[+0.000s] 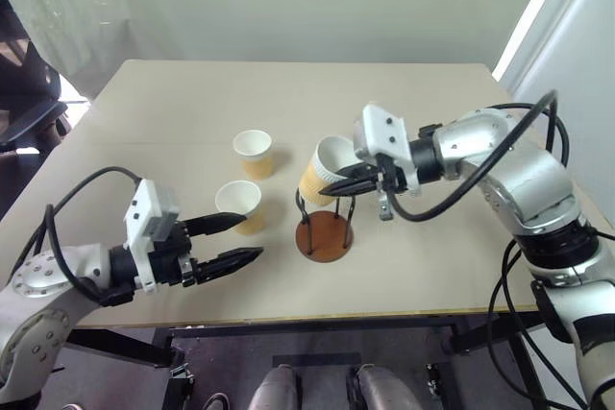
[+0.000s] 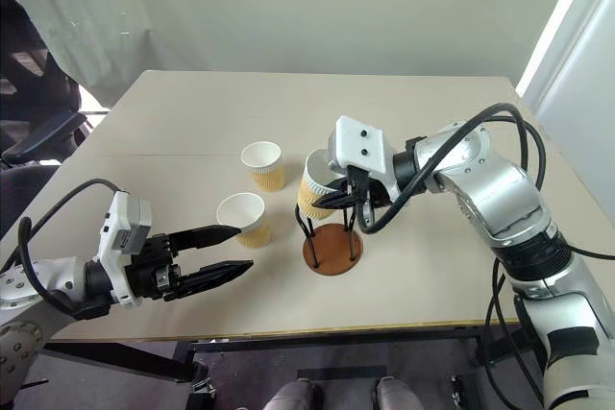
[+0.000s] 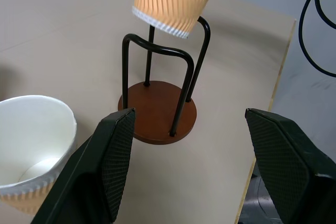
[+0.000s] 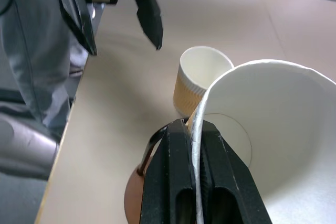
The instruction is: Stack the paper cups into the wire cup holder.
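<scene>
Beige tabletop [image 1: 404, 266], carrying all task things.
Right gripper [image 1: 357, 180]: fingers clamped on rim wall of held cup [image 1: 320, 172], tilted, hanging over wire cup holder [image 1: 325, 228], not yet inside loops.
Left gripper [image 1: 235, 242]: fingers apart, empty, just beside near cup [image 1: 240, 206].
Far cup [image 1: 254, 154] upright, beyond near cup.
Cups likely light, thin-walled, easily crushed; rim stiffest, best pinched there, gently.
Holder light too; wires may snag tilted cup and tip.
</scene>
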